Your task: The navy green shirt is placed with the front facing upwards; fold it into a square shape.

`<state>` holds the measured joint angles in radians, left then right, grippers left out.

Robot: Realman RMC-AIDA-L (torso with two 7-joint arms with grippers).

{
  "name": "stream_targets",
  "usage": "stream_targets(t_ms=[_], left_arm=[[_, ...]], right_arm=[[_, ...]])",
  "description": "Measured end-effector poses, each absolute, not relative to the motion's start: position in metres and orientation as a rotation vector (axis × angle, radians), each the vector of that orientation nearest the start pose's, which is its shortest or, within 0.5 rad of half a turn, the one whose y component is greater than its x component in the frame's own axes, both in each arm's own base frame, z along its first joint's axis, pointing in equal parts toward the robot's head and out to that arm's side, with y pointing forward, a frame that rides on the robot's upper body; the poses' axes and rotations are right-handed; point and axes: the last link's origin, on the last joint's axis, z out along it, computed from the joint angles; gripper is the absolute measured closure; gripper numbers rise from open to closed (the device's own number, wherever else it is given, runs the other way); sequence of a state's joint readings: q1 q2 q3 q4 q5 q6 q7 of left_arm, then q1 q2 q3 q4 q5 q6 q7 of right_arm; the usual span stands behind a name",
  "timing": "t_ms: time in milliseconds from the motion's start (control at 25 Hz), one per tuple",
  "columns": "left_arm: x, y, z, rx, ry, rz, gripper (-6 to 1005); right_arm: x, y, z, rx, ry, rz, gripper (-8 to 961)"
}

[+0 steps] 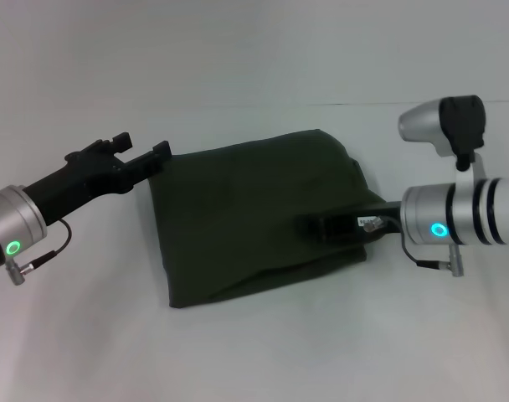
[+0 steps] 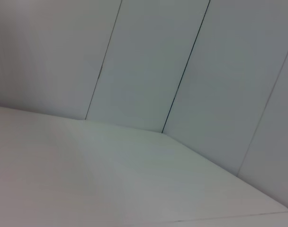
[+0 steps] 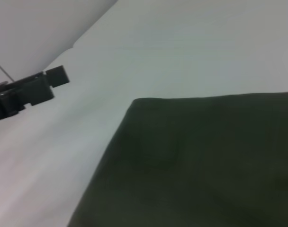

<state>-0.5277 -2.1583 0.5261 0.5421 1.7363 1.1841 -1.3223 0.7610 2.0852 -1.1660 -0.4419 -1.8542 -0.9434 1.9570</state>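
Your view: navy green shirt (image 1: pixel 254 218) folded, lettering hidden, left gripper (image 1: pixel 141 153) beside its edge with jaws spread, right gripper (image 1: pixel 321 226) over the cloth, jaw state indiscernible.

A white table (image 1: pixel 254 352) meets panelled wall (image 2: pixel 148 61).

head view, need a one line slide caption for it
Dark olive-green folded cotton shirt on white table, left claw at its corner, right claw over it.

Bare white tabletop (image 2: pixel 111 179), panelled wall (image 2: pixel 148 61).
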Motion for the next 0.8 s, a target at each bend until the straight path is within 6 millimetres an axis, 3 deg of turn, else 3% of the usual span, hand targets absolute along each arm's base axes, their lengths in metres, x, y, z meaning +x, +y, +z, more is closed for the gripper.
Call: stream_targets(t_ms=[800], left_arm=[[-0.285,0.369,-0.002,-2.121,-0.894,-0.863,155]], right_arm=[[0.274,0.382,-0.052,-2.314,1.368,0.47,947]])
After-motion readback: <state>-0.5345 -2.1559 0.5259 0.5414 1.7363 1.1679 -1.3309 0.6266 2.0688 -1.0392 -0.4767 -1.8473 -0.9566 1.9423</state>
